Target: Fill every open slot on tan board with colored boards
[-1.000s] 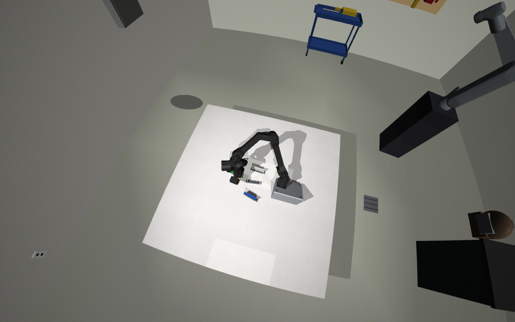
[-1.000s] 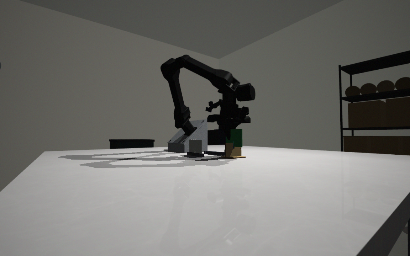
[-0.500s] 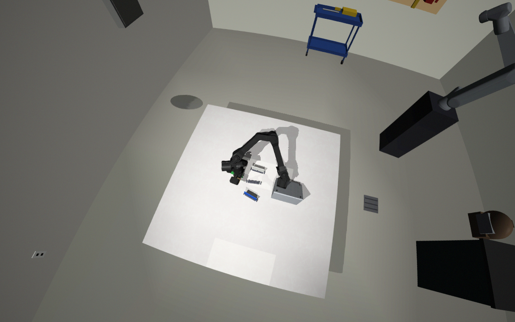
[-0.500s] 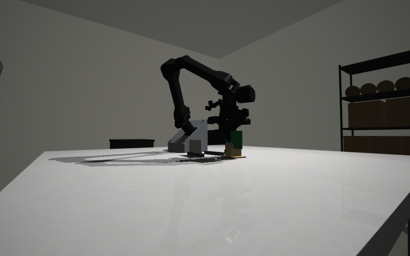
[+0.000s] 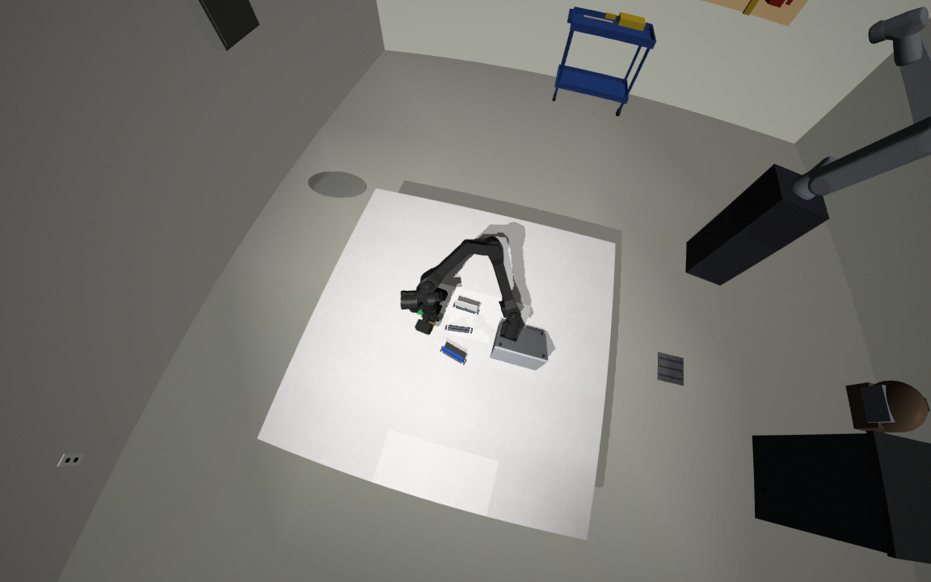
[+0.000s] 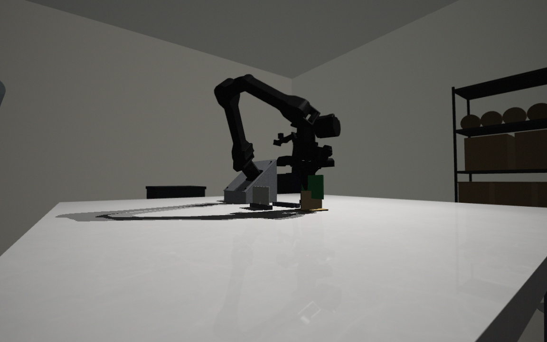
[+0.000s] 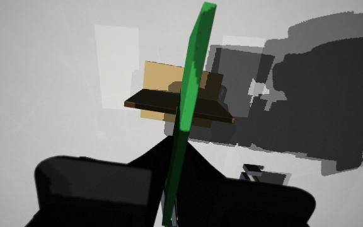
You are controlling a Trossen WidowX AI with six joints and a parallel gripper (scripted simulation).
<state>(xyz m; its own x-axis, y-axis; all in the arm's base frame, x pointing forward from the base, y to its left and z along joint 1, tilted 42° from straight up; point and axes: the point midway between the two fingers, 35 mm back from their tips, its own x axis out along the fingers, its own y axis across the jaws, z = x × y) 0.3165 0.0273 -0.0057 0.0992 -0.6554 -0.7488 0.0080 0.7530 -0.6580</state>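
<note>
And there's the green board (image 6: 315, 186) (image 7: 189, 91), upright, pinched in the tool (image 6: 306, 183) (image 7: 175, 142), crosswise at the standing tan board (image 6: 311, 200) (image 7: 156, 98)! Out on the tabletop (image 5: 353, 405) (image 6: 241, 272), the blue board (image 5: 452, 353) stands near the gray robot base (image 5: 537, 347) (image 6: 235, 196), a pale board (image 5: 465, 303) (image 6: 261, 195) in its holder (image 5: 465, 309) (image 6: 260, 206).

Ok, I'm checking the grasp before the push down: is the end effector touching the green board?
Touching: the wrist view shows the end effector's two black fingers closed on the green board's opposite faces.
</note>
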